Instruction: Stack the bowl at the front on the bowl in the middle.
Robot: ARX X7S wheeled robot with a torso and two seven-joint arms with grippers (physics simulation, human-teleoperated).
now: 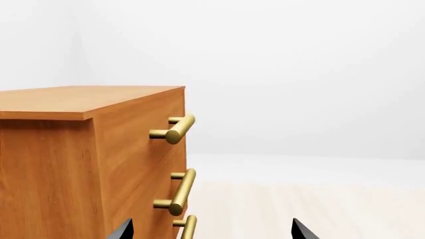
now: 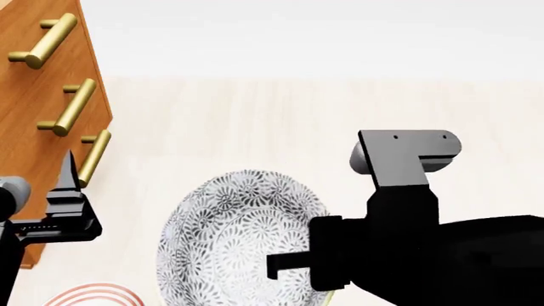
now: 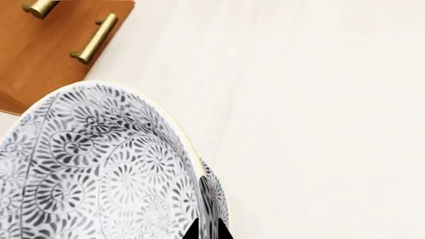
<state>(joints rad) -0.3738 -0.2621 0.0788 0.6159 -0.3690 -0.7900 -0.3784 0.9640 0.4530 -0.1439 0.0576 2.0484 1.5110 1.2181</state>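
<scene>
A white bowl with a grey floral pattern (image 2: 242,239) is tilted on edge above the pale floor. My right gripper (image 2: 285,262) is shut on its rim. In the right wrist view the two dark fingertips (image 3: 192,231) pinch the bowl's wall (image 3: 99,169) from both sides. A thin yellowish edge (image 2: 327,298) shows just under the bowl; I cannot tell what it belongs to. Part of a red-ringed bowl (image 2: 89,294) shows at the lower left of the head view. My left gripper (image 2: 66,191) hangs open and empty beside the cabinet, its tips (image 1: 121,230) wide apart.
A wooden drawer cabinet (image 2: 34,108) with brass bar handles (image 2: 72,108) stands at the left, close to my left gripper. In the left wrist view the cabinet (image 1: 59,159) fills the left side. Pale floor (image 2: 297,115) stretches beyond the bowl.
</scene>
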